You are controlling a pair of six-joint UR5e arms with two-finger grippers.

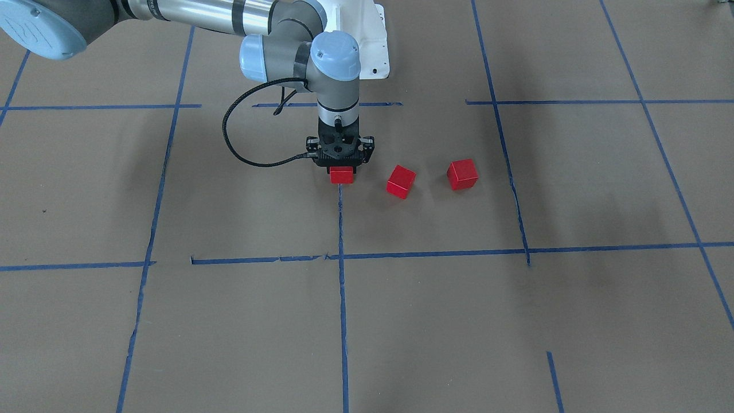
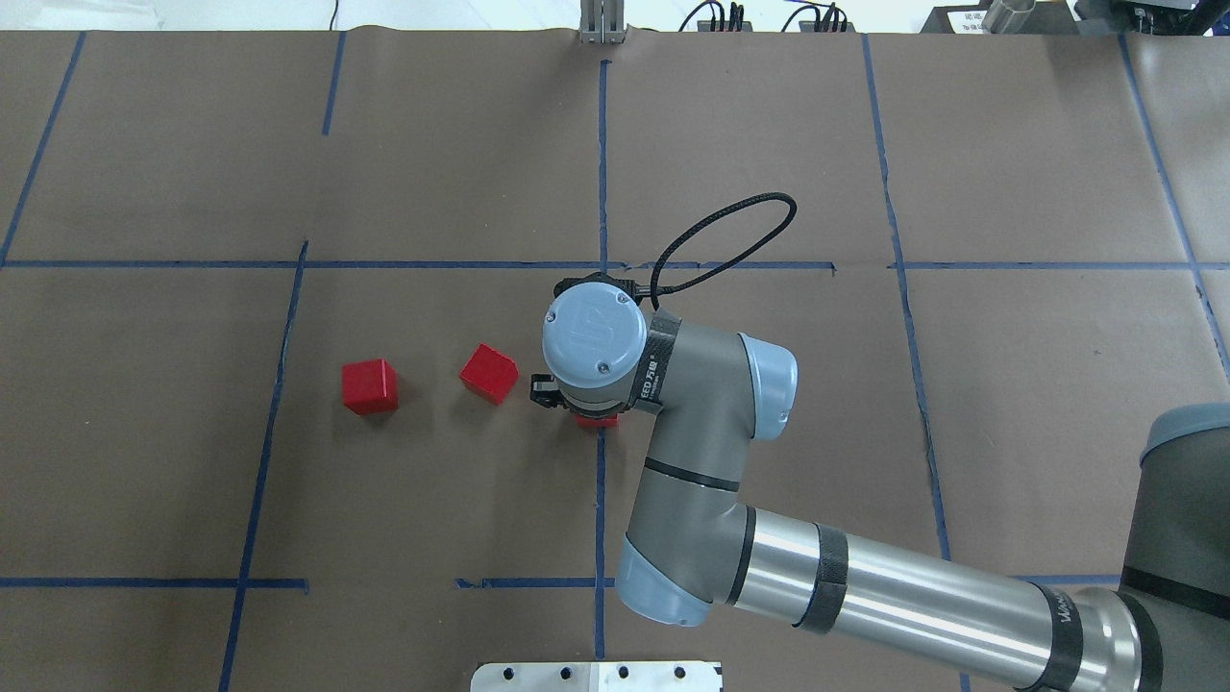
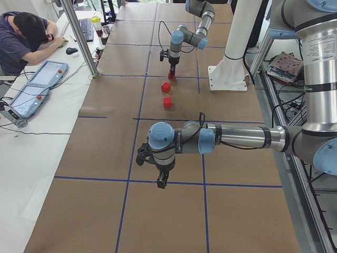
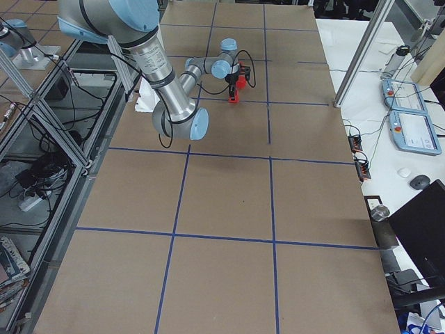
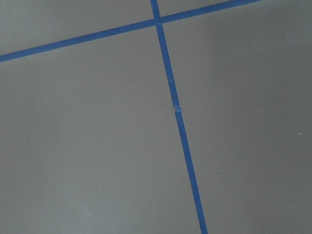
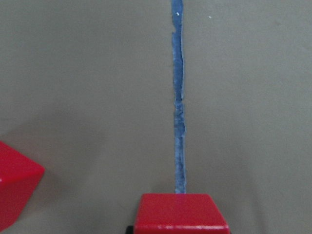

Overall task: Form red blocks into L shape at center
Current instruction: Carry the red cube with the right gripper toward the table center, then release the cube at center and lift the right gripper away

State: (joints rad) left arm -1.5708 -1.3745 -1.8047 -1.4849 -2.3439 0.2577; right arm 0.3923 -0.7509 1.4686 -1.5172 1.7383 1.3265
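Note:
Three red blocks lie in a row near the center (image 1: 373, 223). My right gripper (image 1: 342, 168) points straight down and is opening around one red block (image 1: 342, 175), which sits at the end of a blue tape line (image 1: 340, 218). That block fills the bottom of the right wrist view (image 6: 180, 213). The second block (image 1: 401, 182) lies turned at an angle beside it. The third block (image 1: 462, 174) stands further along. My left gripper (image 3: 162, 182) hovers over bare paper far from the blocks; I cannot tell whether it is open.
The table is brown paper with a blue tape grid (image 2: 602, 154). A white mount plate (image 1: 375, 46) stands behind the right arm. A person (image 3: 26, 39) leans on a side desk with teach pendants (image 3: 39, 81).

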